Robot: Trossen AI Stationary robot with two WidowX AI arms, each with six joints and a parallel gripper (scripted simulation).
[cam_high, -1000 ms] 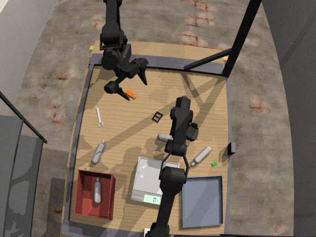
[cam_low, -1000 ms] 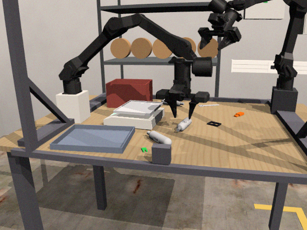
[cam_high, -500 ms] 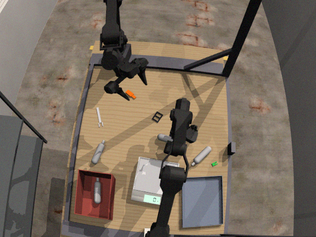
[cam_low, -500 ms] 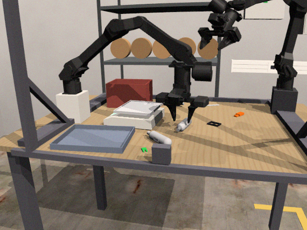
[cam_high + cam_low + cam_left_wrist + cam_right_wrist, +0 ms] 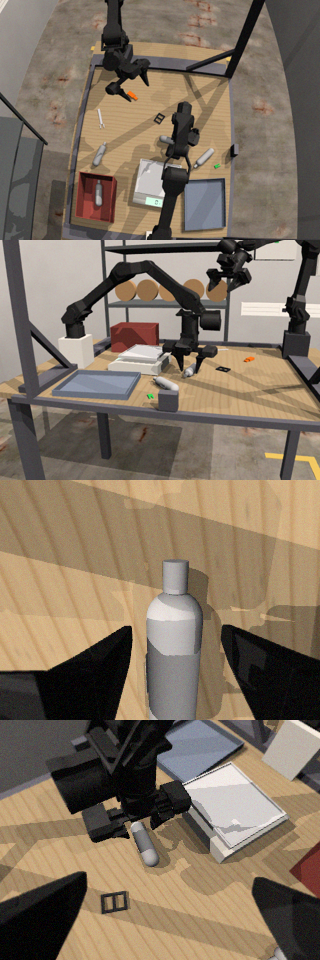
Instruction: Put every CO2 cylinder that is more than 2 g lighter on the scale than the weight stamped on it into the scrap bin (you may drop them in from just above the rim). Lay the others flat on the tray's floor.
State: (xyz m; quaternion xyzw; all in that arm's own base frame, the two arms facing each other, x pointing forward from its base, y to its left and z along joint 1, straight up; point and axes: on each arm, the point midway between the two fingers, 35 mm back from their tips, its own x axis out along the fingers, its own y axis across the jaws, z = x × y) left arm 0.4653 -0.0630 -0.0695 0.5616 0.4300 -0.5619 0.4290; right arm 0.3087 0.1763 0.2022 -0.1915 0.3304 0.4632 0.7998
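First, at the left of the top view, find one cylinder point(image 5: 98, 193) inside the red scrap bin point(image 5: 115, 198) point(image 5: 134, 336) point(image 5: 310, 870), presumably rejected as underweight. Just beyond the bin, find a second cylinder point(image 5: 99, 155) point(image 5: 279, 954) flat on the wood, probably awaiting its turn. Next, note the right gripper point(image 5: 139, 93) point(image 5: 219, 291) point(image 5: 171, 882): wide apart, holding nothing, raised away from the work, likely to leave room. Read only a zero on the scale point(image 5: 152, 178) point(image 5: 139, 366) point(image 5: 235, 807), with no cylinder seen on its pan. Near it, find the left gripper point(image 5: 183, 145) point(image 5: 189, 372) point(image 5: 176, 632) point(image 5: 140, 832) part-open astride a third cylinder point(image 5: 165, 139) point(image 5: 190, 371) point(image 5: 174, 640) point(image 5: 145, 845), one finger per side, apparently aligned for a squeeze across the barrel. Center before closing, to avoid rolling. Farther right, find a fourth cylinder point(image 5: 204, 157) point(image 5: 166, 384), stamp too small to read, near the blue tray point(image 5: 204, 204) point(image 5: 95, 384) point(image 5: 200, 747), intended for sound ones.
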